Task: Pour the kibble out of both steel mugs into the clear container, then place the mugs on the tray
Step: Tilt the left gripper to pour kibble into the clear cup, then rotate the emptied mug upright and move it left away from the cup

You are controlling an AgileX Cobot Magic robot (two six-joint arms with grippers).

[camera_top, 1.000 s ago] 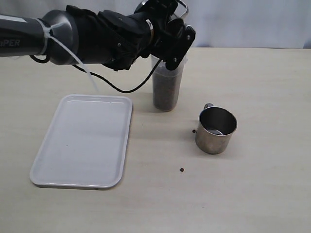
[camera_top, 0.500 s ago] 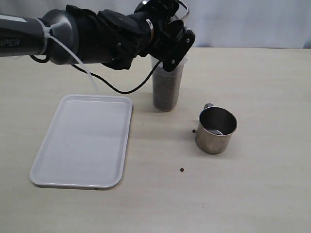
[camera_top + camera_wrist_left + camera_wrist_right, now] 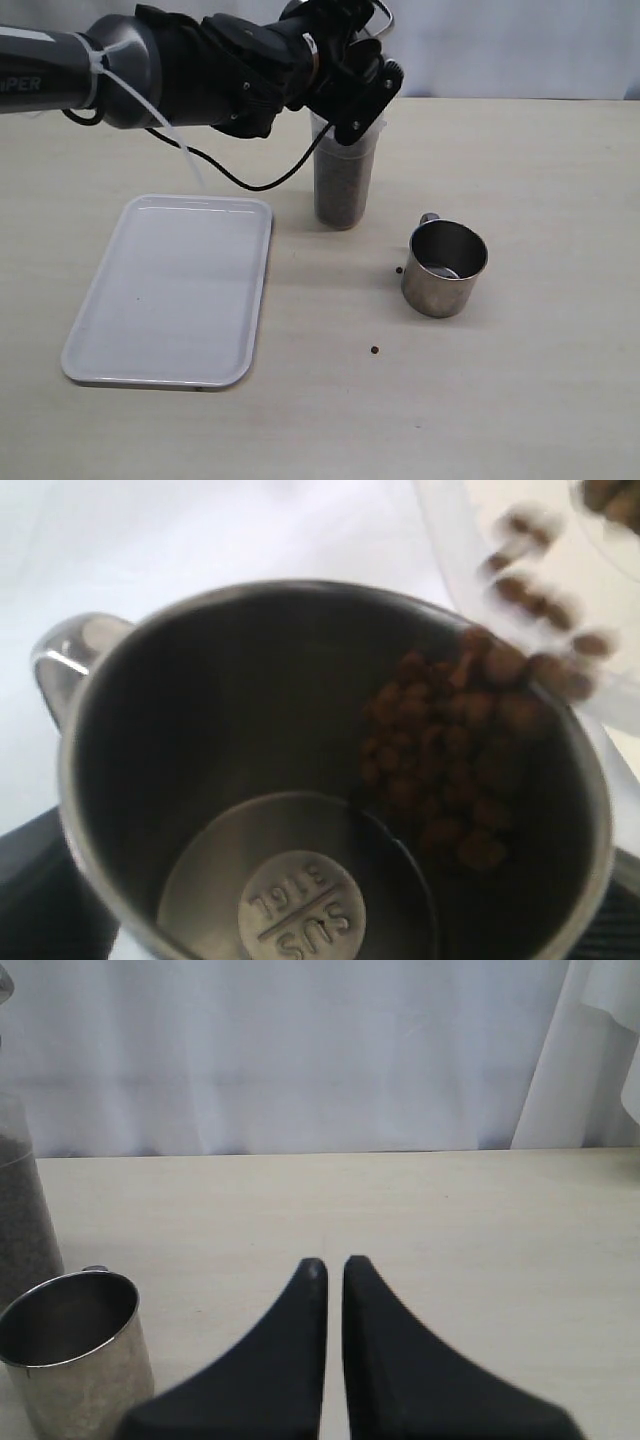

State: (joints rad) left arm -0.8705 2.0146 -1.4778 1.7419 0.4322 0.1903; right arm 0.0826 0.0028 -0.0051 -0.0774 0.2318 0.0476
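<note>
I am keeping my left gripper [image 3: 358, 92] clamped on a steel mug [image 3: 250, 730] tipped over the clear container [image 3: 343, 190], with kibble [image 3: 450, 780] sliding toward its rim. My right gripper [image 3: 330, 1265] is sitting closed and empty. The other mug [image 3: 445, 268] is standing upright near the container, and the tray [image 3: 170, 290] is lying on its opposite side.

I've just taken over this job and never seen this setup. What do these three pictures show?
This is a robot with two arms, each ending in a gripper. The wide picture comes from a camera off the arms; the other two come from cameras on the wrists. The left gripper holds a tilted steel mug over the clear container, and kibble is spilling from it. The right gripper is shut and holds nothing. The other mug stands upright on the table; the white tray lies further left. Two stray pellets lie near that mug.
</note>
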